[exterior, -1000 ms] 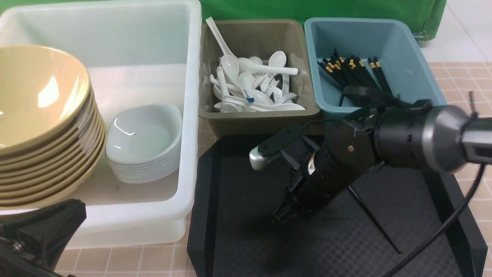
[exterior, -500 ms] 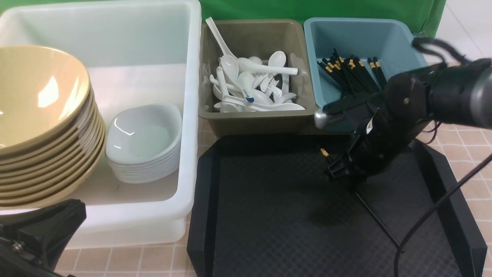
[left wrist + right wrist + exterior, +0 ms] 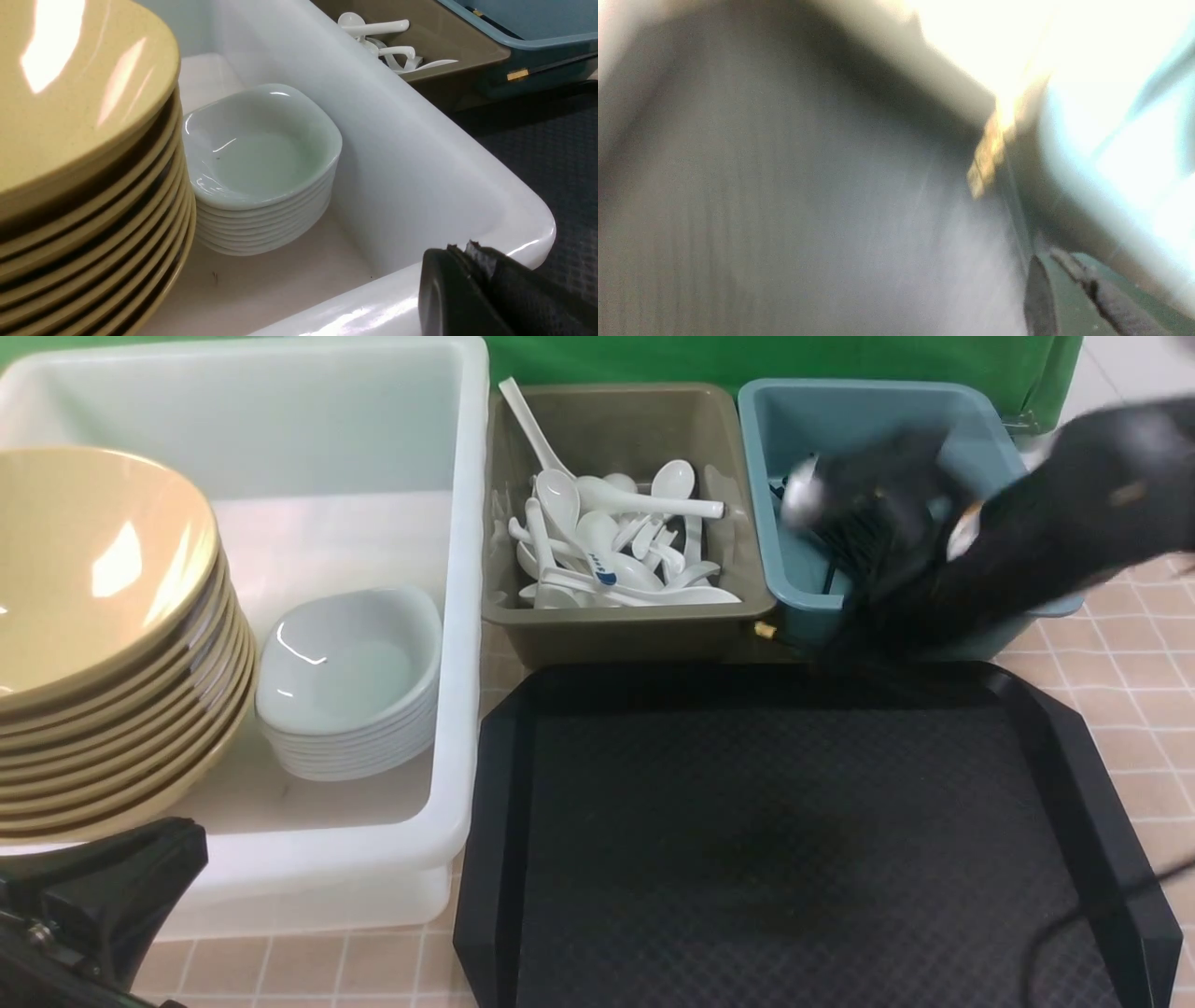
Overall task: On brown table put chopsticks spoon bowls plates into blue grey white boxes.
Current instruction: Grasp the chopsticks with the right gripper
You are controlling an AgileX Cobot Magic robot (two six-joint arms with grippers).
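Observation:
My right arm (image 3: 1027,541) is a dark blur over the front of the blue box (image 3: 887,406). Its gripper (image 3: 1045,259) is shut on a black chopstick. The gold tip (image 3: 764,630) of this chopstick pokes out left, by the box's front wall, and also shows as the gold tip (image 3: 517,74) and the blurred tip (image 3: 985,163). The chopsticks inside the blue box are mostly hidden behind the arm. White spoons (image 3: 607,541) fill the grey box (image 3: 635,625). Tan bowls (image 3: 93,616) and white plates (image 3: 350,681) are stacked in the white box (image 3: 462,616). My left gripper (image 3: 460,247) is shut and holds nothing, at that box's near corner.
A black tray (image 3: 747,849) lies on the tiled brown table (image 3: 1148,653) in front of the grey and blue boxes, with nothing on it. A green cloth (image 3: 747,355) hangs behind the boxes.
The right arm swung from the tray's middle to its right side, closed on the chopstick lying there, and lifted it back toward the blue box. The tray is now bare. The left arm stayed still.

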